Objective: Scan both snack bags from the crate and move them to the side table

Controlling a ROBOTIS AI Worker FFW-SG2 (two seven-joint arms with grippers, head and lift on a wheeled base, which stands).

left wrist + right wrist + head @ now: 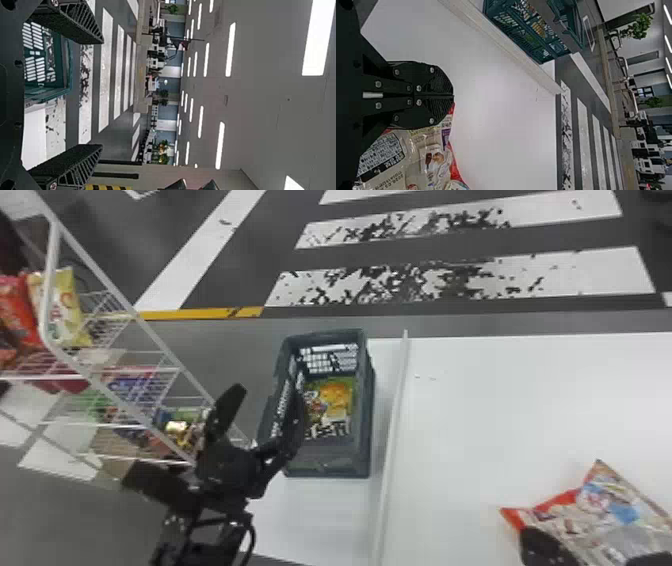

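"Where's the near snack bag (607,510)?"
"Right of the crate (327,466) — partly covered by my right claw (541,546), fingers together; I can't tell if they pinch it."
"The other bag (334,397)?"
"Inside the crate — beside my left claw (264,415), fingers apart."

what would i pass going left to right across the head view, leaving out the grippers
Wire rack of snacks, crate, raised white strip, red-edged snack bag.
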